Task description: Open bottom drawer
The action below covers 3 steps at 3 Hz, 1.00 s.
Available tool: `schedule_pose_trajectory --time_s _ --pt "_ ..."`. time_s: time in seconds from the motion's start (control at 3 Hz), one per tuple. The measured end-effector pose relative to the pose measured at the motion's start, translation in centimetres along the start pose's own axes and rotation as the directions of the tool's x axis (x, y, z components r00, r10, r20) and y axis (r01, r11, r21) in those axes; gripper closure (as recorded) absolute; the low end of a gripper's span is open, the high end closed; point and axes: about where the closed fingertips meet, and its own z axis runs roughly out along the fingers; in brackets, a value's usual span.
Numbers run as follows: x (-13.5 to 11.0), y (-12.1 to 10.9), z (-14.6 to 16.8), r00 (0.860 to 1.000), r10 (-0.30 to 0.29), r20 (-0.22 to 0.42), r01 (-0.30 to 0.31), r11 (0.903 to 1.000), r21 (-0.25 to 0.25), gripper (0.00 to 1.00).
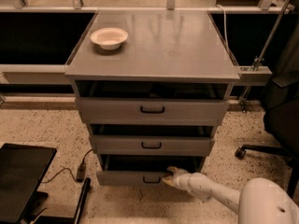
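a white bowl point(109, 37) is sitting at the left on the grey cabinet point(163, 45). the bottom drawer point(124, 177), lowest of three, is standing slightly out. the gripper point(169, 176) is meeting its front just right of the black handle point(152, 179); whether the claw is open or closed cannot be told.

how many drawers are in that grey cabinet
3, stacked in the cabinet: the top drawer, the middle drawer below it, and the bottom drawer lowest, with the gripper at the right part of its front. None seems hidden.
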Motion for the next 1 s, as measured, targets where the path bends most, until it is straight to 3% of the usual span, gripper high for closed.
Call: schedule_pose_trajectory --time_s 0.33,0.67,1.0 --pt "-0.4 -0.1 -0.4 1.000 0.000 0.000 0.000 1.0000 0.000 1.00" --pt "0.6 1.8 -1.4 1.000 0.026 -0.005 -0.026 0.9996 0.009 1.00" --pt "0.2 1.8 -1.8 1.000 0.026 -0.005 -0.026 0.9996 0.009 1.00"
